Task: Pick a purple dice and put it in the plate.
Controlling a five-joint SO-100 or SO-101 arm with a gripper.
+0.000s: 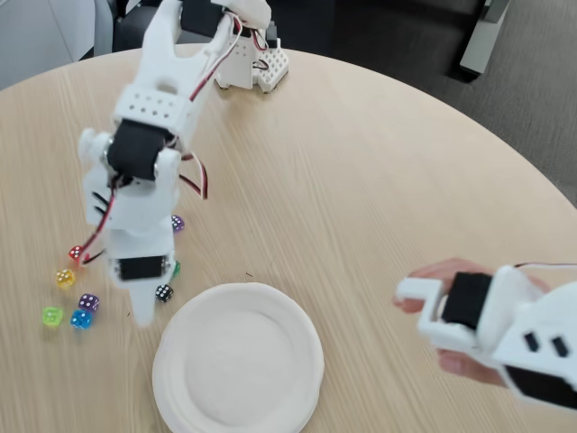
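Fixed view: the arm's gripper (142, 311) points down over the table (379, 180), its tip just left of the plate (238, 361) and beside a black die (163, 292); motion blur leaves the state of the fingers uncertain. One purple die (88, 302) rests among the coloured dice at left (blue die (81, 319) touching); another purple die (178, 223) peeks from behind the arm. A hand (451, 316) grips a second arm at lower right.
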